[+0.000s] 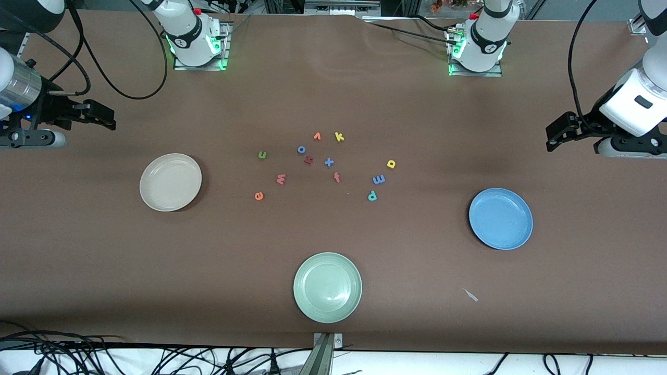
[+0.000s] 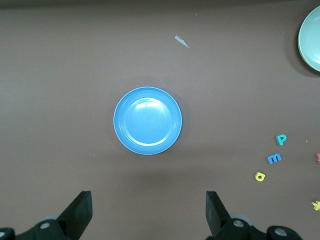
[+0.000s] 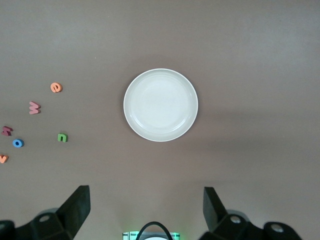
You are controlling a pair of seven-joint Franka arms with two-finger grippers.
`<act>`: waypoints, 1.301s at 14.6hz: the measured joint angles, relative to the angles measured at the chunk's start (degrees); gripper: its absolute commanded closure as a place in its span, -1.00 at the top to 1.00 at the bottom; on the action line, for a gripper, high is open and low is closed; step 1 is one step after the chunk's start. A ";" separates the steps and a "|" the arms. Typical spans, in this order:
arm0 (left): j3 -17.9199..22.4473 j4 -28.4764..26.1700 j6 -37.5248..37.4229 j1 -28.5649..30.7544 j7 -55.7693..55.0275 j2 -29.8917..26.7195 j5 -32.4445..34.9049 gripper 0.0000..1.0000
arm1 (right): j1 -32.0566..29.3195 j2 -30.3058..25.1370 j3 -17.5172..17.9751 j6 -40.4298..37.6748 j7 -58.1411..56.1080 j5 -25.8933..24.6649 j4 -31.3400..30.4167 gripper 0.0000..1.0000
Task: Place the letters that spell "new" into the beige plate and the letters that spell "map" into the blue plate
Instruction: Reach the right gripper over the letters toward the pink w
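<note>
The beige plate [image 1: 170,182] [image 3: 160,105] lies toward the right arm's end of the table. The blue plate [image 1: 501,219] [image 2: 148,120] lies toward the left arm's end. Both plates have nothing in them. Between them lie the lime-green n [image 1: 262,154] [image 3: 62,137], salmon w [image 1: 281,179] [image 3: 34,107] and orange e [image 1: 258,196] [image 3: 56,87]. Closer to the blue plate are the yellow a [image 1: 391,164] [image 2: 260,176], blue m [image 1: 379,179] [image 2: 274,158] and teal p [image 1: 372,196] [image 2: 281,139]. My left gripper [image 1: 556,134] [image 2: 148,212] and right gripper [image 1: 104,117] [image 3: 146,207] hang open and hold nothing, each high above its own end of the table.
A pale green plate [image 1: 327,287] sits near the table's front edge. Other letters lie among the cluster: blue o [image 1: 301,149], orange v [image 1: 317,136], yellow k [image 1: 339,137], a dark-red letter [image 1: 308,160], blue x [image 1: 329,162], red f [image 1: 336,177]. A small pale scrap [image 1: 471,295] lies nearer the camera than the blue plate.
</note>
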 measured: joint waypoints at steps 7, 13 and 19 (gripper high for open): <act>-0.02 0.03 0.00 -0.02 0.00 0.02 0.00 1.00 | 7.16 4.68 0.77 0.64 -0.09 0.02 -0.01 1.00; -0.07 0.08 0.00 -0.03 0.00 0.03 0.00 1.00 | 15.01 14.55 0.84 10.14 2.42 0.30 -0.15 1.00; -0.07 0.08 -0.01 -0.03 -0.02 0.09 0.00 1.00 | 23.62 23.76 0.90 18.48 23.47 0.81 -0.69 1.00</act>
